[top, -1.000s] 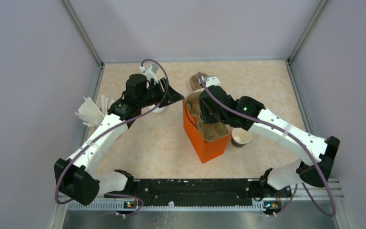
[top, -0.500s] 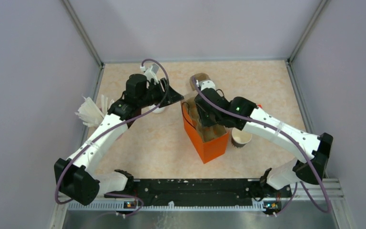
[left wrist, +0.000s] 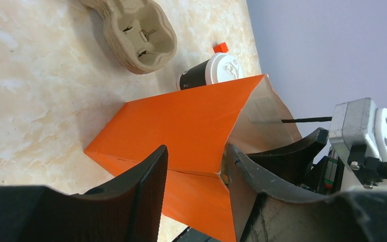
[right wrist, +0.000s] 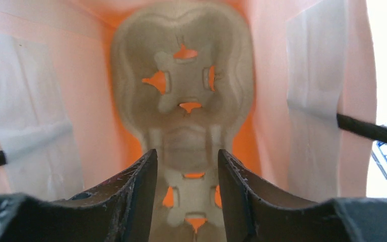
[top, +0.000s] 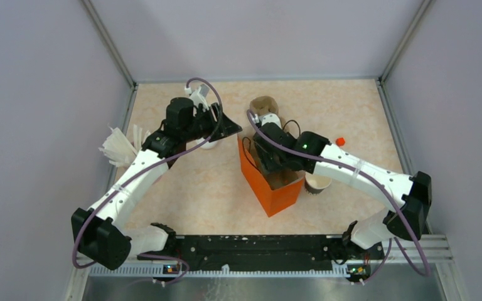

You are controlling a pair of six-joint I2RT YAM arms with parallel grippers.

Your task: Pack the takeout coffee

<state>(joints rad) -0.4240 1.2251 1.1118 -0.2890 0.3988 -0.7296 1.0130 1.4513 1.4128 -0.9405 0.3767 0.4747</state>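
**Tray in bag, coffee outside**

The right gripper (right wrist: 186, 154) reaches into the orange bag (left wrist: 181, 121), its fingers open above 1 pulp tray (right wrist: 181, 75), probably to seat it. They do not pinch it. The left gripper (left wrist: 195, 151) hovers spread beside the bag. The takeout coffee (left wrist: 212, 72) stands just right of it, unpacked.

Pale lilac panel walls (top: 257, 37) box in my beige marbled worktop (top: 182, 188). Grey metal posts (top: 110, 44) rise from its far corners.

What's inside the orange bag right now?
A brown pulp two-cup tray lies in the orange bag, no cup in it, with the right gripper open above its waist. The bag floor beneath is covered. The takeout coffee stands outside.
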